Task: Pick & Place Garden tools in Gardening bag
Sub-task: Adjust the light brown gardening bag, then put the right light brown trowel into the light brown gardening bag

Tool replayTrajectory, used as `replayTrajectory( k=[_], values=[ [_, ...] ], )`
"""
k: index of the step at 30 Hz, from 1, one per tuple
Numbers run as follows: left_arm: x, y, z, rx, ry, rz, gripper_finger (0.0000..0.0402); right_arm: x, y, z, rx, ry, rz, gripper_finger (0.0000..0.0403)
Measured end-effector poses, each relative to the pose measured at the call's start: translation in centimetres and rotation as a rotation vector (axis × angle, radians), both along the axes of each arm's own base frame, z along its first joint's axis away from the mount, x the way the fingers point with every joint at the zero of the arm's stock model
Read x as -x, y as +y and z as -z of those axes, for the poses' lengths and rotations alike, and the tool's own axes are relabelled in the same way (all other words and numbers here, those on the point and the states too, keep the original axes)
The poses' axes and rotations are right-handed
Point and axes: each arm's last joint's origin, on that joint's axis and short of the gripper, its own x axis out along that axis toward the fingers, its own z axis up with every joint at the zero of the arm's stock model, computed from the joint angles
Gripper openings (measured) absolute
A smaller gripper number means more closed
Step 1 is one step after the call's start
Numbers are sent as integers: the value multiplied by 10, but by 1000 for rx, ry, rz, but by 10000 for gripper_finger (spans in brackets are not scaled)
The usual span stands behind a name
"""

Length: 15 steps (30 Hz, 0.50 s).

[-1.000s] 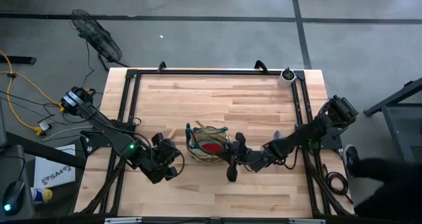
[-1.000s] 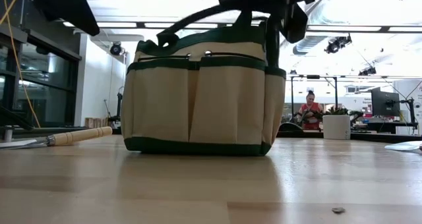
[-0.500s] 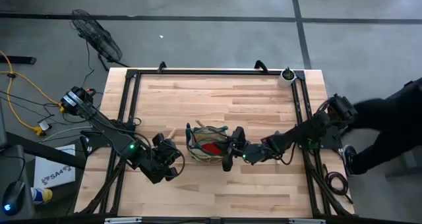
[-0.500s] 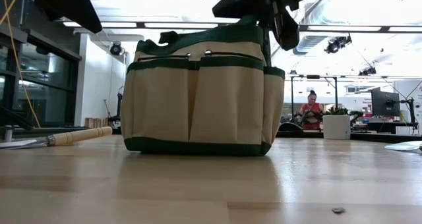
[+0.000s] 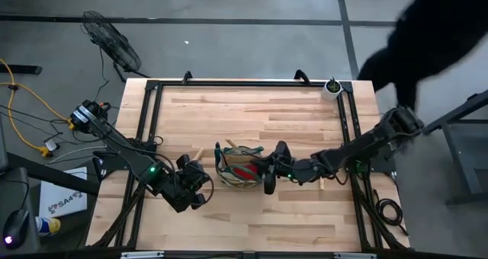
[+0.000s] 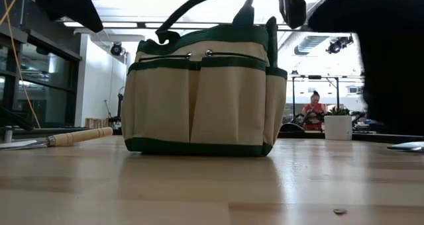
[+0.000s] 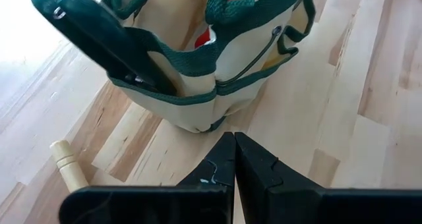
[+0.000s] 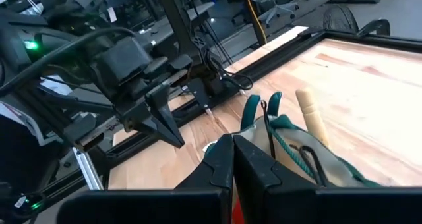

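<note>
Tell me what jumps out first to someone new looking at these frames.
The tan, green-trimmed gardening bag at the table's front centre, something red inside. The shut right gripper sits at the bag's right rim; the shut left gripper waits just left of it. A wooden-handled tool lies on the table left of the bag.

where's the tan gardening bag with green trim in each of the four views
High view: the round tan fabric gardening bag with dark green trim sits at lower centre, between the two arms.
Low view: it fills the centre, standing on the table.
Left wrist view: upper middle, beyond the shut left gripper.
Right wrist view: lower right, past the shut right gripper.
Shared landmark: the loose wooden tool handle lying beside the bag.
</note>
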Motion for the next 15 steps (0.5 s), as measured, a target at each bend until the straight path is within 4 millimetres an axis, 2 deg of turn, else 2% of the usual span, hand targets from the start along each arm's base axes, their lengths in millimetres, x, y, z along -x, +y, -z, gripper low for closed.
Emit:
replayTrajectory(
  k=[8,15],
  values=[
    [4,3,-9,9,-31,15,0,25,-11,-17,-153,56,46,9],
    [14,12,-28,-17,-91,58,0,59,-20,-37,-254,112,18,66]
  ],
)
